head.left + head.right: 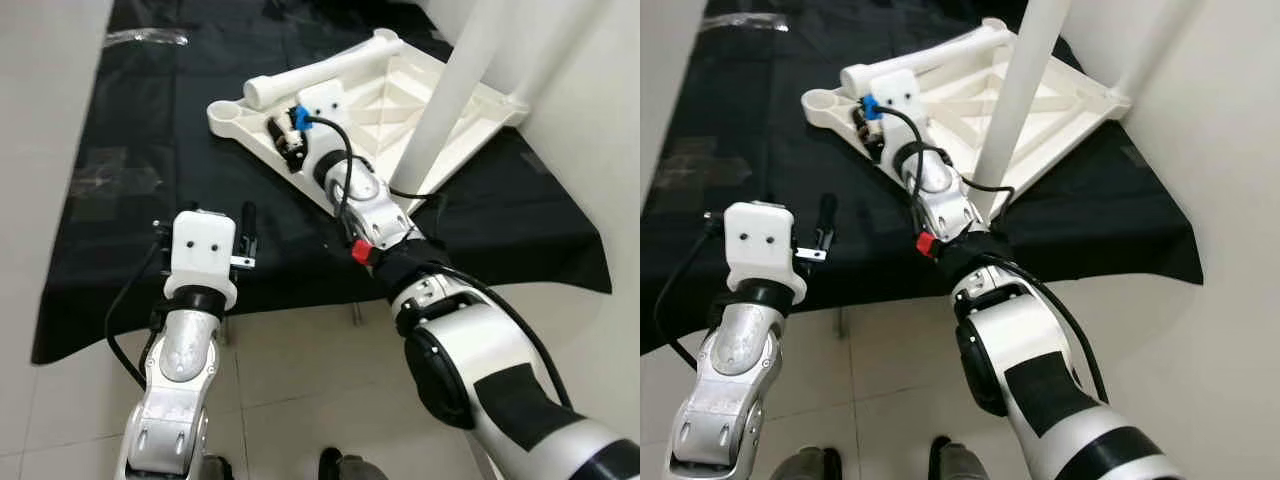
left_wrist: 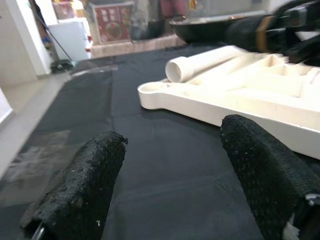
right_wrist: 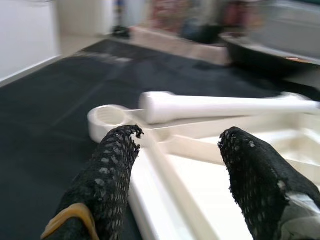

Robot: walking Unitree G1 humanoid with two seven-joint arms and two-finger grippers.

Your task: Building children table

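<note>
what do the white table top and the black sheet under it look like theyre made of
Table top: likely moulded plastic, off-white with a slight sheen; its upturned underside shows cast-in ribs and a round leg socket.
Black sheet: seems a thin woven or non-woven fabric, matte, spread over a work table with soft creases and a limp, wavy edge.
</note>
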